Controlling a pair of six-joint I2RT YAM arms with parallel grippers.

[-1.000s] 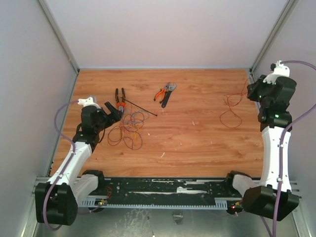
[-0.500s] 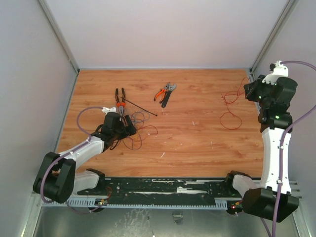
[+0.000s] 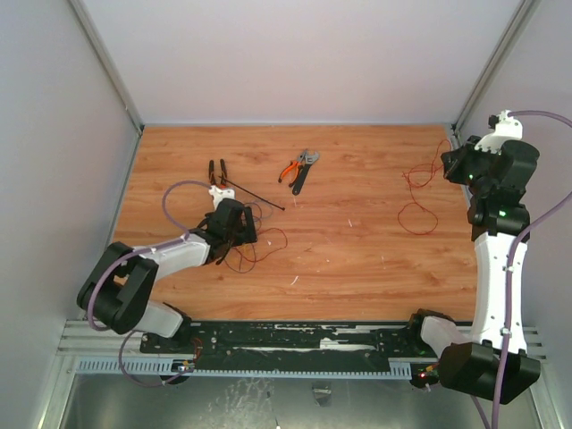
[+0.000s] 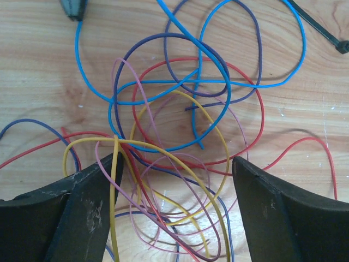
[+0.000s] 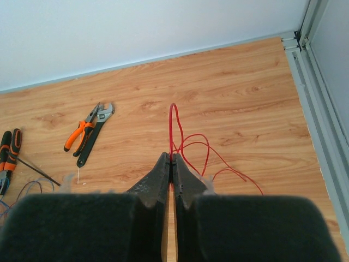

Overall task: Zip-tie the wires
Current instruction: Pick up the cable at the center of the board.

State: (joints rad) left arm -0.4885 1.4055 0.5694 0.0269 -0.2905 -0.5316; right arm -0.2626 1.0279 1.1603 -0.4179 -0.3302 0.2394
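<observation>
Beneath my wide-open left gripper (image 4: 175, 164): the wires (image 4: 188, 82); close low, catching every loop; right gripper (image 5: 172, 161) clamps red wire (image 5: 173, 120).

Wooden table (image 3: 357, 241) — wires (image 3: 259, 241), zip tie (image 3: 259, 197), pliers (image 3: 217, 172)

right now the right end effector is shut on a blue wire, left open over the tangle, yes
No: the right wrist view shows the right end effector shut on a red wire, not blue. The left end effector is open over the tangle.
</observation>
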